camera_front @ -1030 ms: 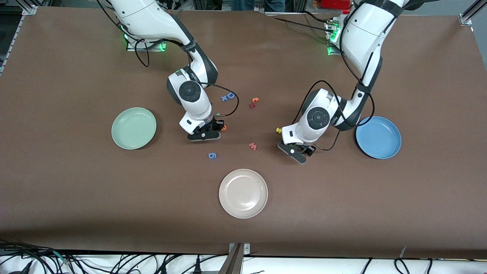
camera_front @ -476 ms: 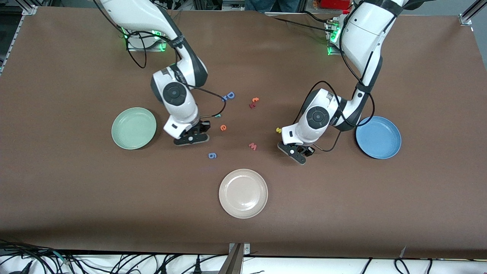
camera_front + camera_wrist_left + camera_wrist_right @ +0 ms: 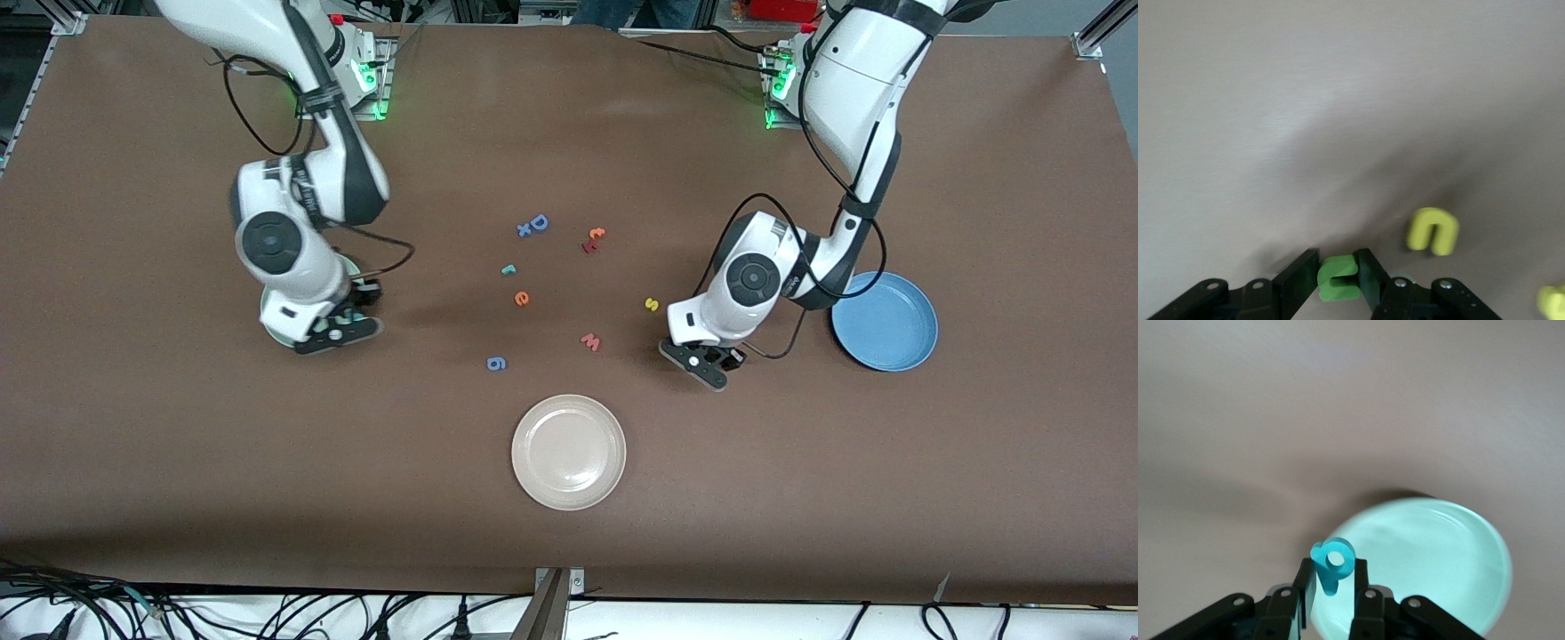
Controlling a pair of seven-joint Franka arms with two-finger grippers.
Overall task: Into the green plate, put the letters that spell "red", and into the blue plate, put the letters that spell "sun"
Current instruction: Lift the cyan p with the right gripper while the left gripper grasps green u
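The brown tabletop [image 3: 800, 498] carries three plates: a green plate [image 3: 276, 331] toward the right arm's end, a blue plate [image 3: 885, 322] toward the left arm's end, and a beige-white plate [image 3: 568, 452] nearest the front camera. Between them lie small foam letters: blue D [image 3: 538, 222], teal r [image 3: 508, 268], orange e [image 3: 522, 299], yellow s [image 3: 652, 305], red w [image 3: 591, 341], and a yellow u [image 3: 1432, 231].

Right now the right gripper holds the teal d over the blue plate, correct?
Not quite. The right gripper does hold the teal d, but over the green plate, not the blue plate, as the right wrist view shows.
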